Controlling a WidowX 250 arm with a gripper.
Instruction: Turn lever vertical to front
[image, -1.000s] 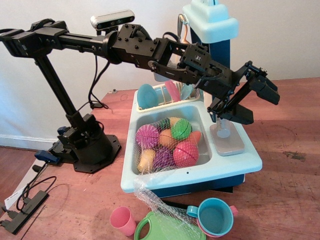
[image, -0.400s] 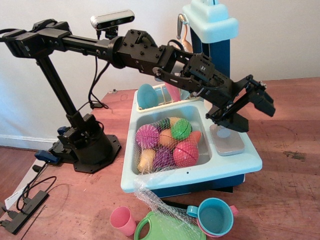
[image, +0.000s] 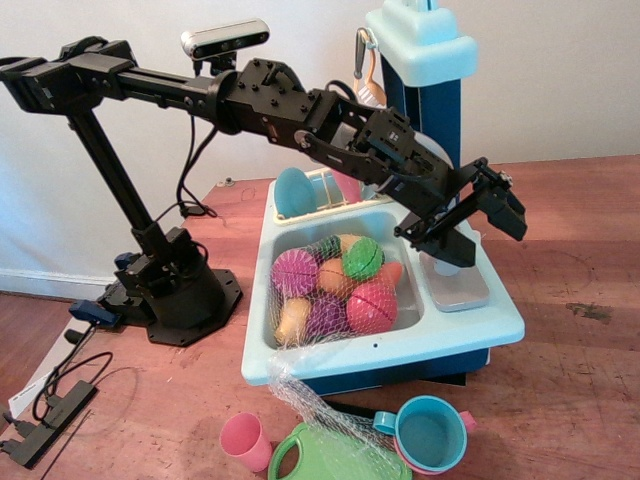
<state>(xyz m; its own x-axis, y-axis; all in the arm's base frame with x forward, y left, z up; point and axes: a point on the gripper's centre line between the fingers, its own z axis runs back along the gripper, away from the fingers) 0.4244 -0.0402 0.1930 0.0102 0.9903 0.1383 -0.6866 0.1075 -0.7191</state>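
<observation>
My gripper (image: 470, 228) hangs over the right side of the light-blue toy sink (image: 400, 345), just above the grey faucet base plate (image: 460, 288). Its two black fingers stand apart: one (image: 503, 212) up to the right, the other (image: 438, 243) lower and to the left. It is open and holds nothing. A bit of the grey faucet (image: 449, 266) shows under the lower finger. The short grey lever is hidden behind the gripper, so I cannot tell its position.
A net bag of toy vegetables (image: 335, 285) fills the basin. A dish rack with a teal plate (image: 295, 192) stands behind it, and a blue-and-white tower (image: 425, 70) at the back. A pink cup (image: 246, 441), a green jug (image: 335, 455) and a teal cup (image: 430, 432) lie in front. The arm's base (image: 175, 290) stands at the left.
The gripper has moved left and down, closer to the faucet, and now covers more of it. The sink and toys have not moved.
</observation>
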